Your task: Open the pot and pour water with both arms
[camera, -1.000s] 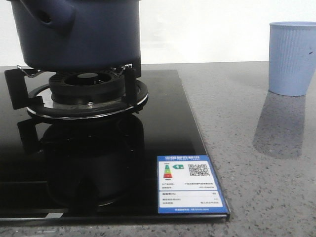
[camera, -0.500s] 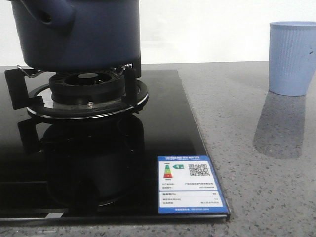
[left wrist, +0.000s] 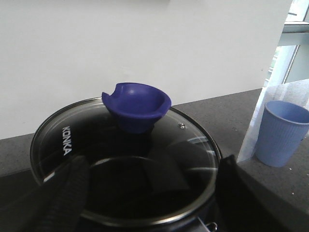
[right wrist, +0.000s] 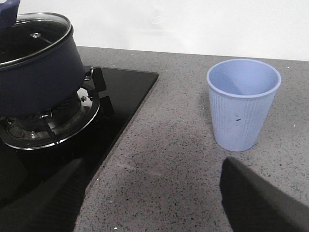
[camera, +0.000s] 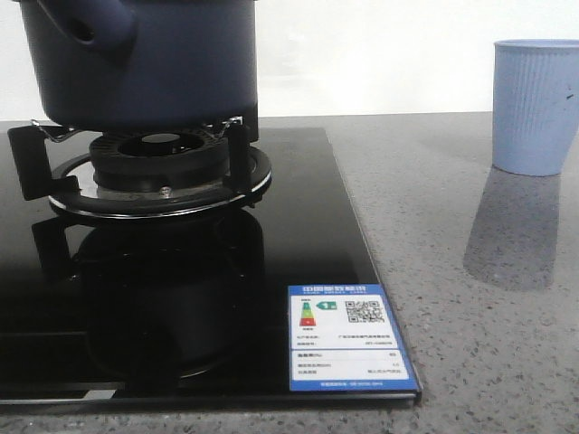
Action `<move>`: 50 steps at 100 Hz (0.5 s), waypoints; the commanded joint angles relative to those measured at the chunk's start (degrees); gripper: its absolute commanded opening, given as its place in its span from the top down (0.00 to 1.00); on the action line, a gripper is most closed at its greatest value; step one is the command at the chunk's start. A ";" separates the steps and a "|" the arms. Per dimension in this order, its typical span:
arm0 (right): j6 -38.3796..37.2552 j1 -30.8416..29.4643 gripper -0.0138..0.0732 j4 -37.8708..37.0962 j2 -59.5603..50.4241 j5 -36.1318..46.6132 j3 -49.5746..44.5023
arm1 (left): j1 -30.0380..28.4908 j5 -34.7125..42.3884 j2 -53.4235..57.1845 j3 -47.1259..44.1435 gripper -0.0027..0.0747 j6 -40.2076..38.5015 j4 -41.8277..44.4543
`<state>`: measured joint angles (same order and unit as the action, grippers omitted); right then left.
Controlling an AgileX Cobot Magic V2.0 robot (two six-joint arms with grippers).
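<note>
Pot (camera: pixel 145 63) top cropped in front view; label (camera: pixel 351 349) print illegible

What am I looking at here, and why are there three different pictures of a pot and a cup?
This is a two-armed robot seen through its own cameras. One camera looks forward over the counter; the other two sit on the wrists, so the dark shapes at the bottom of those pictures are each end effector's fingers, spread open and holding nothing. The left end effector hovers over the large dark navy-blue pot, which sits on a gas burner of a black glass stove. Its glass lid with a blue bowl-shaped knob is on. The right end effector looks toward the light blue ribbed cup, standing upright on the grey speckled counter.
</note>
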<state>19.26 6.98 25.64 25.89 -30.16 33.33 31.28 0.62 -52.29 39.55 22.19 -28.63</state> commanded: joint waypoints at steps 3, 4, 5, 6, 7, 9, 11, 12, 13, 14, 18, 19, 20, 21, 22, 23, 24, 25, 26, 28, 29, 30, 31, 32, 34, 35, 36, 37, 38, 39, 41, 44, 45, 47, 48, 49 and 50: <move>0.79 0.03 0.24 1.15 0.80 4.39 2.04 | 0.58 6.71 -3.97 4.43 0.29 0.17 0.57; 0.79 0.03 0.24 1.15 0.80 4.39 2.04 | 0.58 6.88 -4.53 4.77 0.29 0.17 0.57; 0.79 0.03 0.24 1.15 0.80 4.39 2.04 | 0.58 7.00 -4.80 4.96 0.29 0.17 0.57; 0.79 0.03 0.24 1.15 0.80 4.39 2.04 | 0.58 7.24 -5.34 5.33 0.29 0.17 0.57; 0.79 0.03 0.24 1.18 0.80 4.39 2.04 | 0.58 7.24 -5.60 5.50 0.29 0.17 0.57; 0.79 0.03 0.24 1.18 0.80 4.39 2.04 | 0.58 7.54 -6.37 6.03 0.29 0.17 0.57; 0.79 0.03 0.24 1.28 0.80 4.39 2.04 | 0.58 7.78 -7.11 6.53 0.29 0.17 0.57; 0.79 0.03 0.24 1.28 0.80 4.39 2.04 | 0.58 7.79 -7.36 6.69 0.29 0.17 0.57; 0.79 0.03 0.24 1.28 0.80 4.39 2.04 | 0.58 7.88 -7.84 7.04 0.29 0.17 0.57; 0.79 0.03 0.24 1.28 0.80 4.39 2.04 | 0.58 8.00 -8.09 7.21 0.29 0.17 0.57; 0.79 0.03 0.24 1.28 0.80 4.39 2.04 | 0.58 8.25 -9.49 8.17 0.29 0.17 0.84; 0.79 0.03 0.24 1.28 0.80 4.39 2.04 | 0.58 8.25 -9.72 8.33 0.29 0.17 0.84; 0.79 0.03 0.24 1.28 0.80 4.39 2.04 | 0.58 8.25 -10.17 8.63 0.29 0.17 0.84; 0.79 0.03 0.24 1.28 0.80 4.39 2.04 | 0.58 8.25 -10.38 8.80 0.29 0.17 0.84; 0.79 0.03 0.24 1.28 0.80 4.39 2.04 | 0.58 8.25 -10.59 8.97 0.29 0.17 0.96; 0.79 0.03 0.24 1.28 0.80 4.39 2.04 | 0.58 8.25 -11.01 9.29 0.29 0.17 0.96; 0.79 0.03 0.24 1.28 0.80 4.39 2.04 | 0.58 8.25 -11.22 9.43 0.29 0.17 0.96; 0.79 0.03 0.24 1.28 0.80 4.39 2.04 | 0.58 8.25 -11.61 9.72 0.29 0.17 0.96; 0.79 0.03 0.24 1.28 0.80 4.39 2.04 | 0.58 8.25 -11.80 9.87 0.29 0.17 0.96; 0.79 0.03 0.24 1.30 0.80 4.39 2.04 | 0.58 8.25 -12.29 10.35 0.28 0.17 0.96; 0.79 0.03 0.24 1.30 0.80 4.39 2.04 | 0.58 8.25 -12.46 10.49 0.28 0.17 0.96; 0.79 0.03 0.24 1.30 0.80 4.39 2.04 | 0.58 8.25 -12.80 10.76 0.28 0.17 0.96; 0.79 0.03 0.24 1.30 0.80 4.39 2.04 | 0.58 8.25 -12.97 10.89 0.28 0.17 0.96; 0.79 0.03 0.24 1.30 0.80 4.39 2.04 | 0.58 8.25 -13.26 11.18 0.28 0.17 0.96; 0.79 0.03 0.24 1.30 0.80 4.39 2.04 | 0.58 8.25 -13.69 11.57 0.27 0.17 0.96; 0.79 0.03 0.24 1.30 0.80 4.39 2.04 | 0.58 8.25 -13.86 11.69 0.27 0.17 0.96; 0.79 0.03 0.24 1.30 0.80 4.39 2.04 | 0.58 8.60 -14.02 11.79 0.27 0.17 0.96; 0.79 0.03 0.24 1.30 0.80 4.39 2.04 | 0.58 8.75 -14.30 12.00 0.26 0.17 0.96; 0.79 0.03 0.24 1.30 0.80 4.39 2.04 | 0.46 8.86 -14.41 12.09 0.26 0.17 0.96; 0.79 0.03 0.24 1.30 0.80 4.39 2.04 | 0.45 8.99 -14.66 12.20 0.26 0.17 0.96; 0.79 0.03 0.24 1.30 0.80 4.39 2.04 | 0.31 9.14 -15.10 12.59 0.27 0.17 0.96; 0.79 0.03 0.24 1.41 0.80 4.39 2.04 | 0.05 9.24 -15.55 13.08 0.27 0.17 0.96; 0.79 0.03 0.24 1.40 0.80 4.39 2.04 | 0.07 9.24 -15.65 13.20 0.27 0.17 0.96; 0.79 0.03 0.24 1.40 0.80 4.39 2.04 | -0.11 9.13 -16.07 13.42 0.27 0.17 0.96; 0.79 0.03 0.24 1.40 0.80 4.39 2.04 | -0.20 9.13 -16.28 13.68 0.27 0.17 0.96; 0.79 0.03 0.24 1.40 0.80 4.39 2.04 | -0.23 9.13 -16.36 13.76 0.27 0.17 0.96; 0.79 0.03 0.24 1.40 0.80 4.39 2.04 | -0.35 9.13 -16.34 13.78 0.27 0.17 0.96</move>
<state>19.39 6.98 25.95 25.89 -30.07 33.33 31.36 5.20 -68.60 50.28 22.32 -27.85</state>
